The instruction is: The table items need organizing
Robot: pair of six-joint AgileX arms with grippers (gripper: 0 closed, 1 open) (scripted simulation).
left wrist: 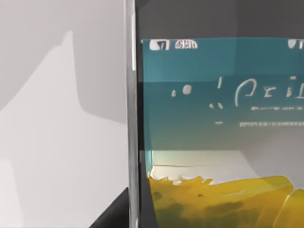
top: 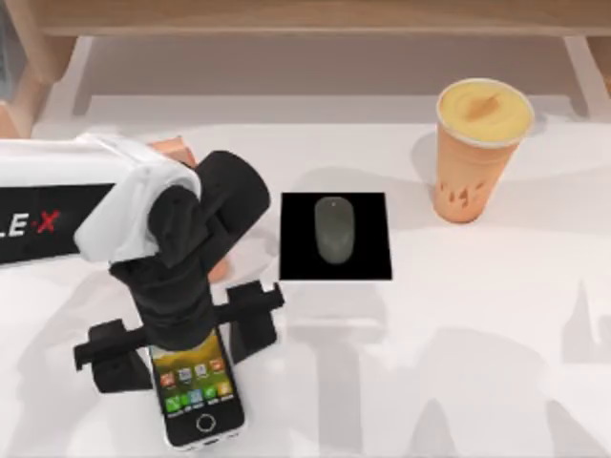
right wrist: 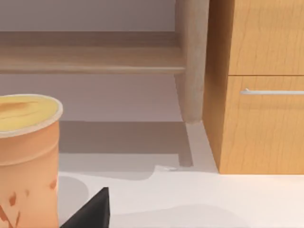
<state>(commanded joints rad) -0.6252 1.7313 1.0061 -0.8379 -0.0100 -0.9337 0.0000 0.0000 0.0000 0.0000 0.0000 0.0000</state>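
Note:
The smartphone (top: pixel 198 393) lies flat near the table's (top: pixel 477 334) front left, its icon screen facing up. My left gripper (top: pixel 181 339) is closed on the phone's far end, with one finger on each side of it. The left wrist view looks closely at the phone's teal and yellow screen (left wrist: pixel 213 118). The dark grey mouse (top: pixel 334 229) rests on the black pad (top: pixel 372 262) at mid-table. At the back right stands the orange cup (top: pixel 477 153) of yellow drink, upright; the right wrist view has this cup (right wrist: pixel 26 152) too.
A salmon-pink stand (top: pixel 175 148) peeks out from behind my left arm. A wooden shelf (top: pixel 315 19) runs along the back. A wooden cabinet (right wrist: pixel 261 95) with a drawer handle stands beyond the table.

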